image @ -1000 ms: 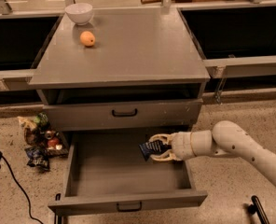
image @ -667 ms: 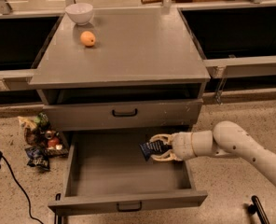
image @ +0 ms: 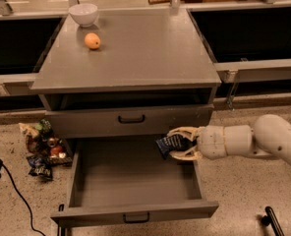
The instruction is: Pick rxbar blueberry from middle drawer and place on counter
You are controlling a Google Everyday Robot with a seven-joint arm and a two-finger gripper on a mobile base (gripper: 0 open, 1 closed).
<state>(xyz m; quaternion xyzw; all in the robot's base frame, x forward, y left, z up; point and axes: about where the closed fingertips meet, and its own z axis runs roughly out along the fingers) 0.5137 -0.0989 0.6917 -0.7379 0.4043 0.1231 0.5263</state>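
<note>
The middle drawer (image: 135,181) stands pulled open below the counter (image: 135,53), its grey floor bare. My gripper (image: 179,143) reaches in from the right on a white arm, over the drawer's back right corner. Its pale fingers (image: 182,131) are shut on the rxbar blueberry (image: 169,144), a dark navy packet with white print, held tilted above the drawer floor near the right wall.
A white bowl (image: 83,14) and an orange (image: 92,41) sit on the counter's back left. The upper drawer (image: 130,118) is closed. A heap of crumpled wrappers (image: 40,149) lies on the floor left of the cabinet. A black cable (image: 17,195) runs at the lower left.
The gripper with the packet has risen; it stays over the drawer's back right, holding the bar.
</note>
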